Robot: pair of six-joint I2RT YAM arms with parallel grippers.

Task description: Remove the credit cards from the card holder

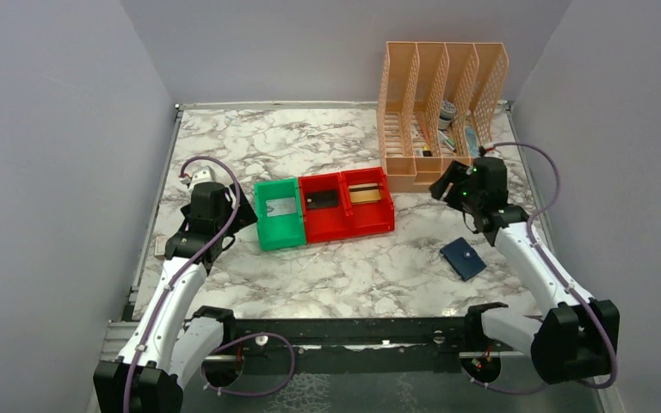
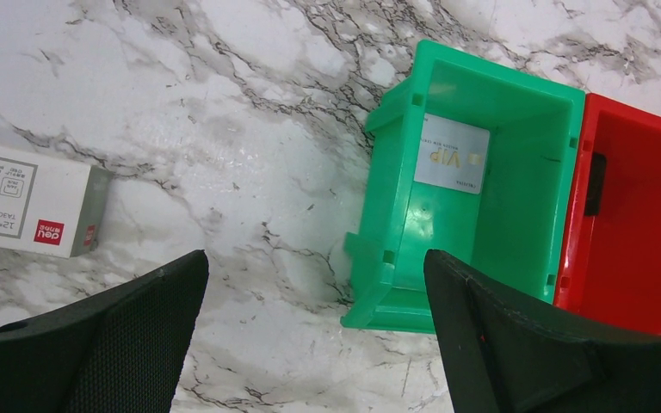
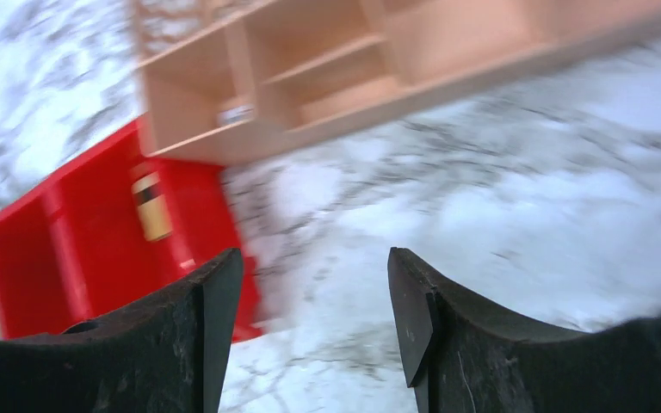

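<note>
the small flat navy-blue card holder (image 1: pixel 463 258) is seen lying flat on the white-and-grey marbled table (image 1: pixel 344 275), just beside the right arm's forearm and well apart from the bins. the right gripper (image 3: pixel 314 267) is held over the table between the red plastic double bin (image 1: pixel 349 225) and the peach slotted file rack (image 1: pixel 439 95); its jaws are spread, with nothing between them. the left gripper (image 2: pixel 314 258) is spread wide and empty near the green plastic bin (image 2: pixel 379 258), in which a pale grey card (image 2: pixel 452 153) marked "vip" is laid. a gold card (image 1: pixel 363 194) and a dark card (image 1: pixel 321 200) are seen in the red compartments.
</note>
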